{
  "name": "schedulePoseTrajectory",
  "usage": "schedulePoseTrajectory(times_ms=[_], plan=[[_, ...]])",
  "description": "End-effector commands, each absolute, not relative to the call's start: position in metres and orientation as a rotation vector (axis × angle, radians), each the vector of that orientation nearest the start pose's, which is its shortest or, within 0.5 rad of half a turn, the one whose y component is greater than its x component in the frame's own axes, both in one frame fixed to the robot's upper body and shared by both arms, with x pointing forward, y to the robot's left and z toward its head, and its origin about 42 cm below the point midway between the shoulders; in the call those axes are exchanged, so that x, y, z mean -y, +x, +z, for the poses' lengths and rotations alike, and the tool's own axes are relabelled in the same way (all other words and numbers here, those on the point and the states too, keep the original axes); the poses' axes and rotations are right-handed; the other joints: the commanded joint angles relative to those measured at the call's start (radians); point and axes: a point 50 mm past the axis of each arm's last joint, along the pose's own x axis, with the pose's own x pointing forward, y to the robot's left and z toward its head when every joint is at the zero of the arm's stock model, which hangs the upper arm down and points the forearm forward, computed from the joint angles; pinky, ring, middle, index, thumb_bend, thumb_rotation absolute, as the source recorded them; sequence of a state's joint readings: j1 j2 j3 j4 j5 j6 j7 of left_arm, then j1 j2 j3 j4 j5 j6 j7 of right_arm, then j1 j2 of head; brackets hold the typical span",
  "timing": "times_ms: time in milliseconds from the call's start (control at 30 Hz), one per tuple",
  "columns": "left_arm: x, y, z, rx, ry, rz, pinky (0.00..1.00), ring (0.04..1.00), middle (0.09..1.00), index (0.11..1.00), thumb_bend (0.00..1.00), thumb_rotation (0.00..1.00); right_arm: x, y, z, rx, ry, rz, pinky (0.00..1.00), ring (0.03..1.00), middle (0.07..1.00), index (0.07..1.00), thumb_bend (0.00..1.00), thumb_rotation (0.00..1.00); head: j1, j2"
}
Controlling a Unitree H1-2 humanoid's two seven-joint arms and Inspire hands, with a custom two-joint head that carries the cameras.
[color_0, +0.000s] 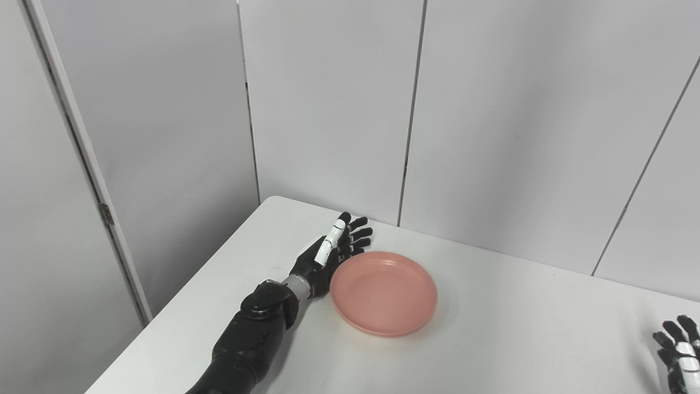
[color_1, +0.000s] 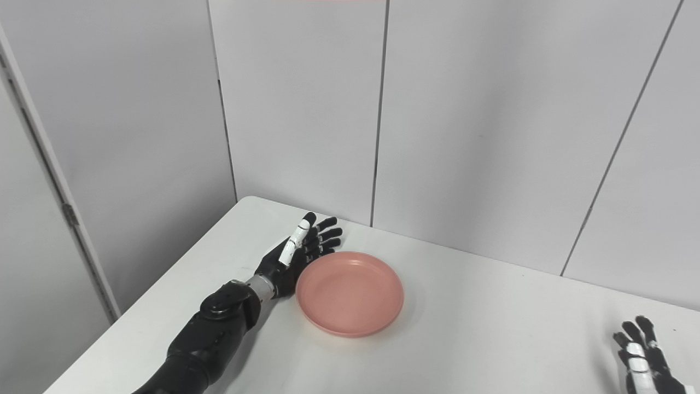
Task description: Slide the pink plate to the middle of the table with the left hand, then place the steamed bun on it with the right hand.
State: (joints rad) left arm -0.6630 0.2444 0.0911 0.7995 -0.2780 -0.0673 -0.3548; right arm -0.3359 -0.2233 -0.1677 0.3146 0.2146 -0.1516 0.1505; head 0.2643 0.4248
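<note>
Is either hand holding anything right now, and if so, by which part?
Nothing is held. The left hand is open beside the pink plate; the right hand is open and empty.

A white counter [color_0: 492,328] fills the lower part of the frame, its far edge running from the middle left down toward the right against pale wall panels. A pink plate [color_0: 384,293] lies flat on it, about midway across the frame and empty. The left hand [color_0: 328,254] sits just beside the plate's left rim; whether it rests on the surface cannot be told.
</note>
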Motion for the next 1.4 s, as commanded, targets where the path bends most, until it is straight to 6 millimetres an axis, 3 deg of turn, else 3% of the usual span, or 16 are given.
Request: schedulePoseTrajectory(times_ms=[0,167,333,567,800,1067,1367], plan=[[-0.248,0.483,0.153,-0.019,-0.107,-0.348,0.96,0.944,0.924,0.907,0.72,0.99,0.301,0.39,0.155,0.217,0.02,0.017,1.0,0.944,0.964,0.991,0.61,0.82,-0.001,0.0],[-0.223,0.469,0.149,-0.008,-0.143,-0.351,0.93,0.934,0.925,0.916,0.68,1.0,0.293,0.39,0.157,0.231,0.003,0.008,1.0,0.93,0.957,0.985,0.53,0.78,-0.101,0.025],[-0.209,0.456,0.146,0.001,-0.175,-0.33,0.95,0.945,0.932,0.925,0.66,1.0,0.283,0.392,0.158,0.233,-0.013,0.017,1.0,0.928,0.949,0.975,0.59,0.73,-0.208,0.05],[-0.199,0.444,0.142,0.03,-0.197,-0.312,0.96,0.954,0.937,0.934,0.68,1.0,0.262,0.393,0.159,0.243,-0.029,0.008,0.94,0.898,0.917,0.949,0.59,0.74,-0.337,0.081],[-0.189,0.433,0.137,0.053,-0.194,-0.297,0.98,0.972,0.963,0.956,0.69,1.0,0.252,0.395,0.161,0.225,-0.041,0.017,0.93,0.903,0.923,0.939,0.65,0.77,-0.396,0.088],[-0.165,0.421,0.132,0.109,-0.212,-0.218,0.93,0.948,0.943,0.923,0.65,0.95,0.249,0.395,0.165,0.232,-0.038,0.031,0.92,0.914,0.927,0.943,0.62,0.76,-0.467,0.117],[-0.156,0.412,0.132,0.123,-0.197,-0.189,0.93,0.949,0.944,0.916,0.62,0.93,0.245,0.394,0.168,0.226,-0.057,0.025,0.95,0.915,0.925,0.951,0.66,0.77,-0.485,0.131]])
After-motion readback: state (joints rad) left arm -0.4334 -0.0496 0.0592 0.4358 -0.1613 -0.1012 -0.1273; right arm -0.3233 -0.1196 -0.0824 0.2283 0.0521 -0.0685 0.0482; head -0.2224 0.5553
